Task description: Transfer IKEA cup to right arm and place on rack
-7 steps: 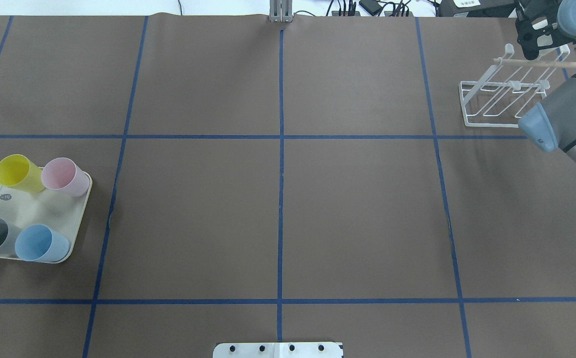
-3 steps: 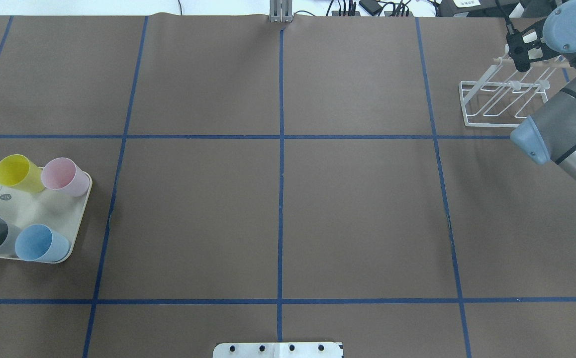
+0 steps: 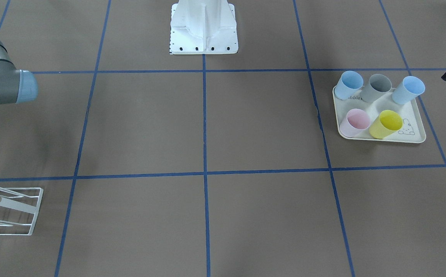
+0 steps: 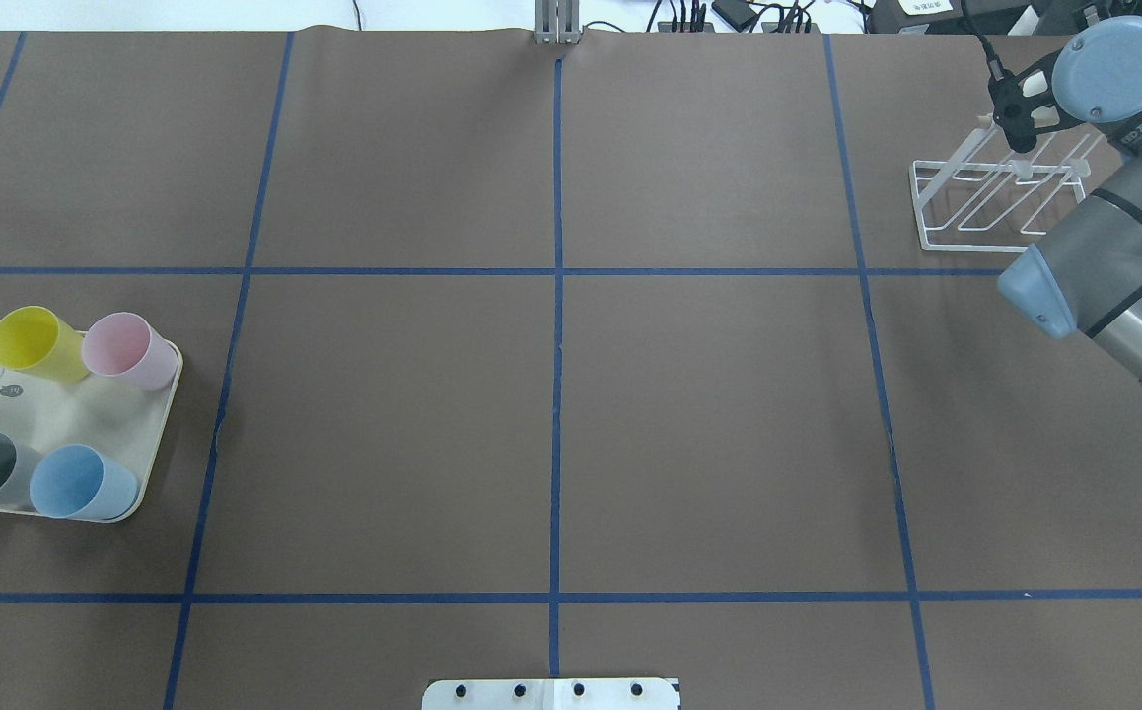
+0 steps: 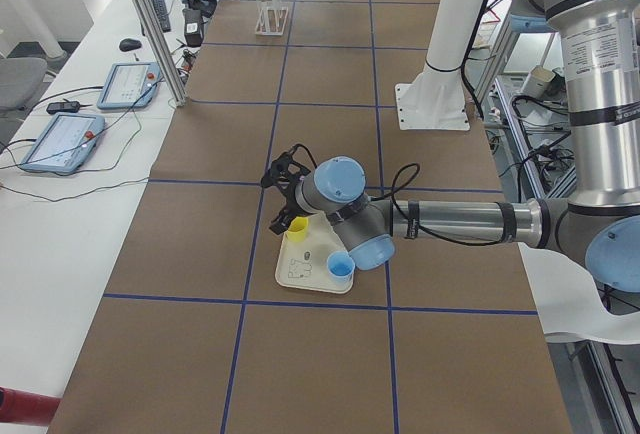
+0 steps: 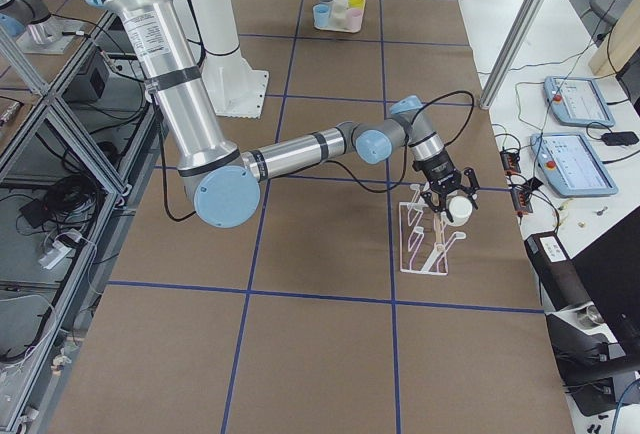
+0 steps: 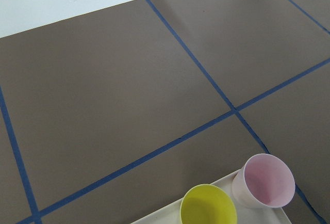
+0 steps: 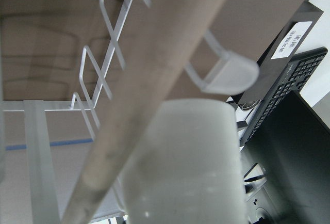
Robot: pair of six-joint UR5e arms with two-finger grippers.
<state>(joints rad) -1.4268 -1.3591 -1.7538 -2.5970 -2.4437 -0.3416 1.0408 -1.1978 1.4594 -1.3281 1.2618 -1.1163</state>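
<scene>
Right gripper (image 4: 1017, 130), still pinching the white cup (image 8: 180, 167), just slid further left in the overhead view over the rack (image 4: 961, 202), so I'd guess hanging it comes next.

Six cups are counted: two blue (image 3: 351, 84) (image 3: 408, 89), one grey (image 3: 377, 87), one pink (image 3: 356, 122), one yellow (image 3: 387, 123) and one white cup (image 6: 460, 210). One tray (image 3: 415, 137), one rack (image 4: 975, 197) and two arms (image 5: 450, 221) (image 6: 300, 149) are seen.

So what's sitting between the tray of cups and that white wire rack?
Nothing: the overhead view shows only bare brown cover with blue tape lines between tray and rack.
</scene>
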